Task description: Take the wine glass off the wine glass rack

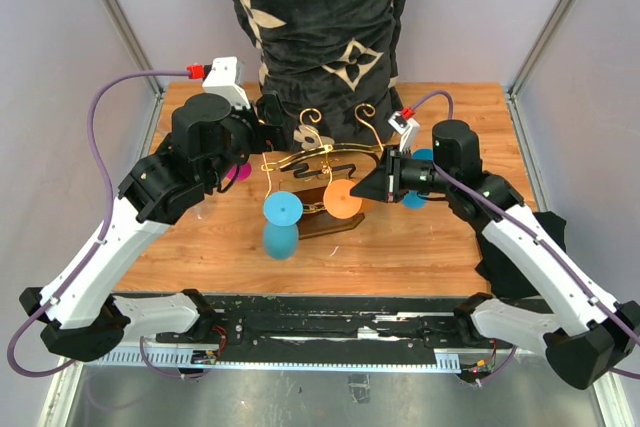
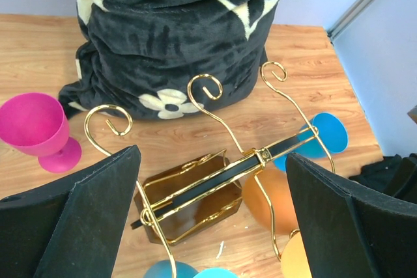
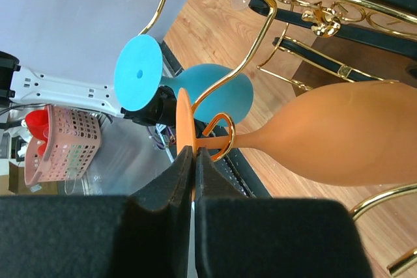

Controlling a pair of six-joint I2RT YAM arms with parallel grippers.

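Observation:
The gold wire wine glass rack (image 1: 318,159) stands on its dark brown base (image 1: 335,224) at mid-table. An orange wine glass (image 1: 343,198) hangs on its front, stem lying in a gold loop (image 3: 222,136). My right gripper (image 1: 376,185) is shut on the thin edge of the orange glass's foot (image 3: 185,112); the orange bowl (image 3: 345,136) points away from it. My left gripper (image 1: 268,133) is open and empty, hovering over the rack's back side, with a finger on either side of the rack's top bar (image 2: 221,177) and touching nothing.
A blue glass (image 1: 283,210) hangs on the rack's front left, and another blue one (image 2: 326,132) stands on the table to its right. A pink glass (image 2: 36,125) stands on the table to the left. A dark flowered blanket bundle (image 1: 310,17) stands close behind the rack.

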